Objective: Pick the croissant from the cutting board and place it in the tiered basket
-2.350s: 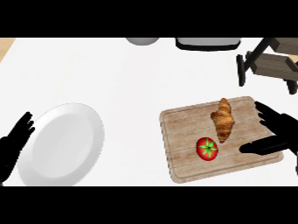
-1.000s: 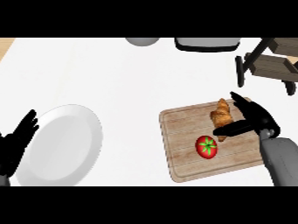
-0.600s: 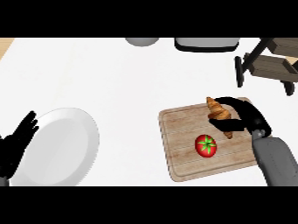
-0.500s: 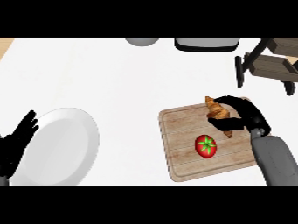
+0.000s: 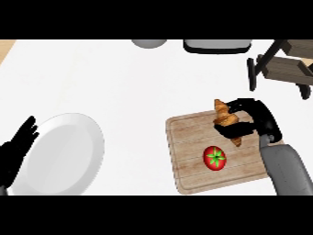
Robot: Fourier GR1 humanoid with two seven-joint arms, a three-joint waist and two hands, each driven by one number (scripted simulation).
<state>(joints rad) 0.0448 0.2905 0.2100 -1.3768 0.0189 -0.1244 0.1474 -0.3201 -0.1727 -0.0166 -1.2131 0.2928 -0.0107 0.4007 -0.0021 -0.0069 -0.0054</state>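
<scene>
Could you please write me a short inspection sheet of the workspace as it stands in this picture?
Surface: white counter, with wooden floor showing past its left edge.
Job's things: croissant at the far edge of the cutting board; tiered basket at the far right.
Clutter: tomato on the board; white plate at the left; a grey round thing and a dark-rimmed thing at the far edge, both cut off, kind unclear.
Hands: right hand curled round the croissant; left hand open, resting beside the plate at the lower left.
Cables: nothing seen.
Surroundings: wooden floor seen beyond the counter at the left and right.
</scene>
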